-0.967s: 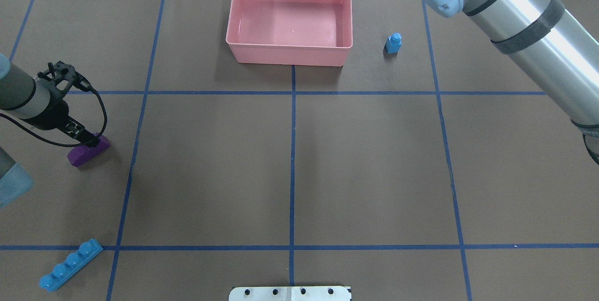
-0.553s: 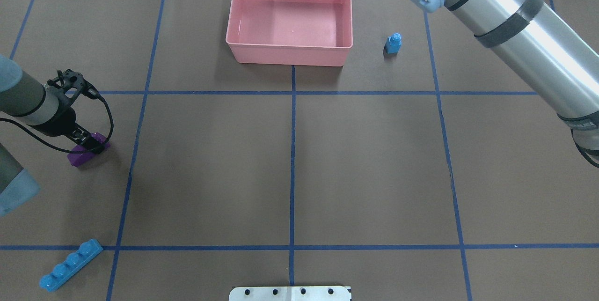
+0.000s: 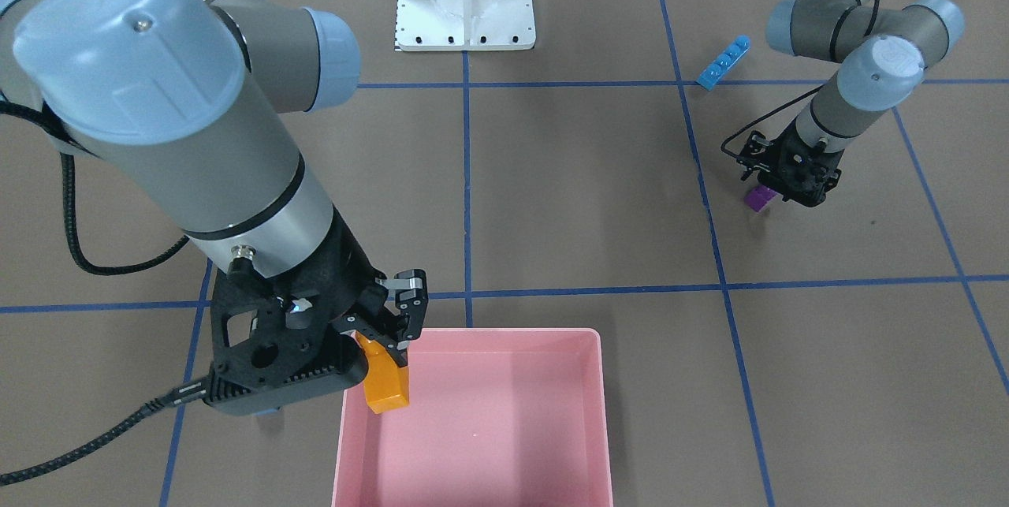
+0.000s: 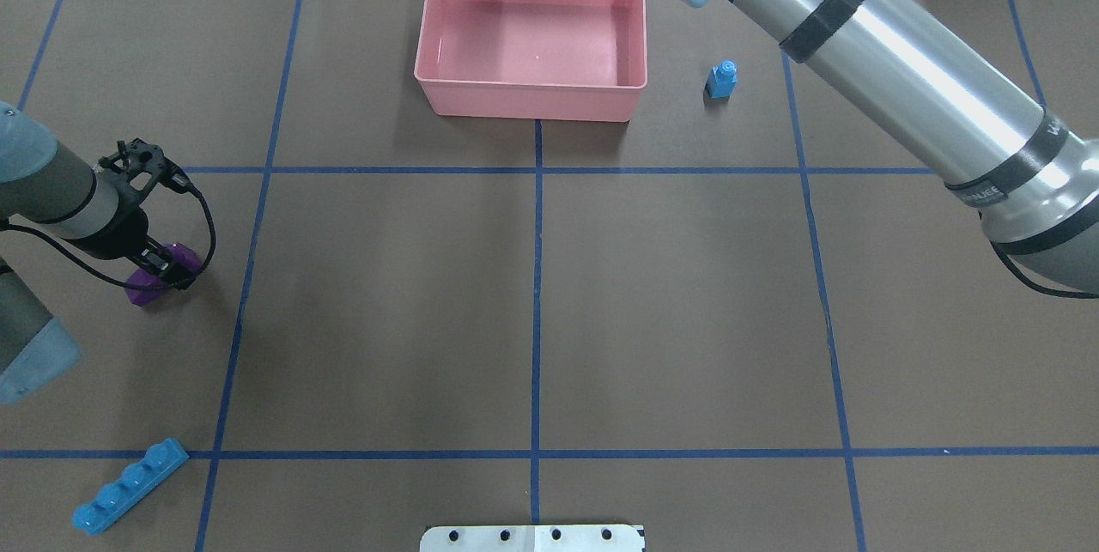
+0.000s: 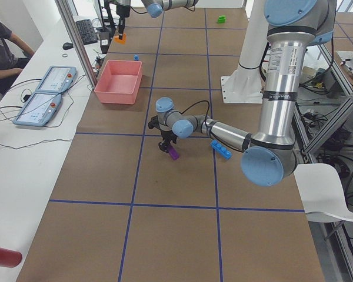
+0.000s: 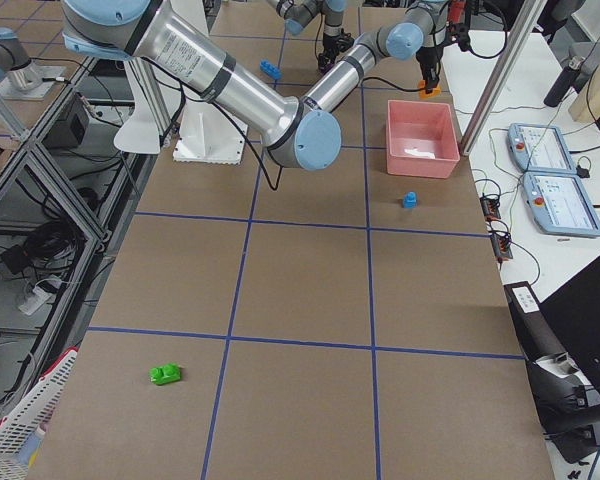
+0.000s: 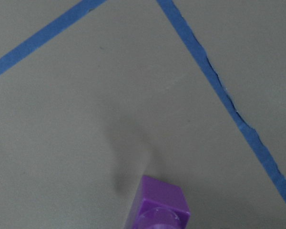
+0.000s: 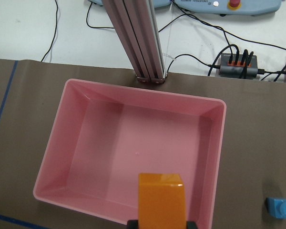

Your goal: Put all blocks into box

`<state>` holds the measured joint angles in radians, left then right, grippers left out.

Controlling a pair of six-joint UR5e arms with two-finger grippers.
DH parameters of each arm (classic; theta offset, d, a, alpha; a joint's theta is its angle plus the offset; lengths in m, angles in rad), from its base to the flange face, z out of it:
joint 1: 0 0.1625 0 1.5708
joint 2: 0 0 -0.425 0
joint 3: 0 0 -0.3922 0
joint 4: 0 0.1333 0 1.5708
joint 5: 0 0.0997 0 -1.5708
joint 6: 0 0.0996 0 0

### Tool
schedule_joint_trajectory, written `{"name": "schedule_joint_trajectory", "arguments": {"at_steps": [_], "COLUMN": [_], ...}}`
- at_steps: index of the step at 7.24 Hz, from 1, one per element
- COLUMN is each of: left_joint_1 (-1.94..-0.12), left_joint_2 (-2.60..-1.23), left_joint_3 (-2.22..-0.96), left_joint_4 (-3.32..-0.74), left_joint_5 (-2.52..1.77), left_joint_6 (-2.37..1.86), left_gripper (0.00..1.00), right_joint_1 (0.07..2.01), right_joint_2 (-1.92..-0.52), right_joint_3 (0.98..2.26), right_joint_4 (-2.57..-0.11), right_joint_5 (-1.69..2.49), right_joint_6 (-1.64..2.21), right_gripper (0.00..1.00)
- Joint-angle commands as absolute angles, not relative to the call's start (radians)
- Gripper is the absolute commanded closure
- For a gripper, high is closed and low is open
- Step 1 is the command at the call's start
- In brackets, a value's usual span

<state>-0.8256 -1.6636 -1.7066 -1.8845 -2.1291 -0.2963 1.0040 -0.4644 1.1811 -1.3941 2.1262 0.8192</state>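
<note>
My right gripper (image 3: 386,343) is shut on the orange block (image 3: 385,383) and holds it in the air just inside the pink box's (image 3: 473,331) rim; in the right wrist view the orange block (image 8: 161,198) hangs over the box's (image 8: 52,191) near wall. My left gripper (image 4: 163,267) is down on the purple block (image 4: 140,288) on the table, its fingers hidden, so I cannot tell its state. The small blue block (image 4: 722,80) stands right of the box. The long blue block (image 4: 129,485) lies near left. A green block (image 6: 166,374) lies far out on the robot's right.
The white base plate (image 4: 532,537) sits at the robot's edge. An aluminium post (image 8: 138,43) rises just behind the box. A side bench with tablets (image 5: 44,106) and a seated person (image 5: 0,47) runs along the far side. Blue tape lines grid the brown mat.
My right arm has swung left toward the box, carrying the orange block. The left wrist has shifted slightly over the purple block, which stays in place.
</note>
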Motion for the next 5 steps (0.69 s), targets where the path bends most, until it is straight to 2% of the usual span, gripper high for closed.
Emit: {"name": "schedule_joint_trajectory", "arguments": {"at_steps": [1,2,5], "left_joint_1": [-0.825,-0.828,-0.885], "left_joint_2": [-1.666,-1.663,-1.652], "left_joint_3": [-1.71,-1.719,-1.873], "left_joint_4": [-1.885,-1.885,-1.792], "left_joint_5": [-2.129,-2.138,-2.23], "left_joint_6": [-0.298,-0.299,-0.301], "left_gripper": [0.92,1.0,1.0], "right_joint_1": [0.967,0.954,0.888], "right_joint_2": [-0.398,-0.387,-0.387], "right_joint_3": [1.041,0.993,0.921], "right_joint_4": [-1.303,-1.255,-1.175], "right_joint_5": [2.065,2.048,1.948], "right_joint_6": [0.822,0.822,0.822], "right_gripper": [1.0,1.0,1.0]}}
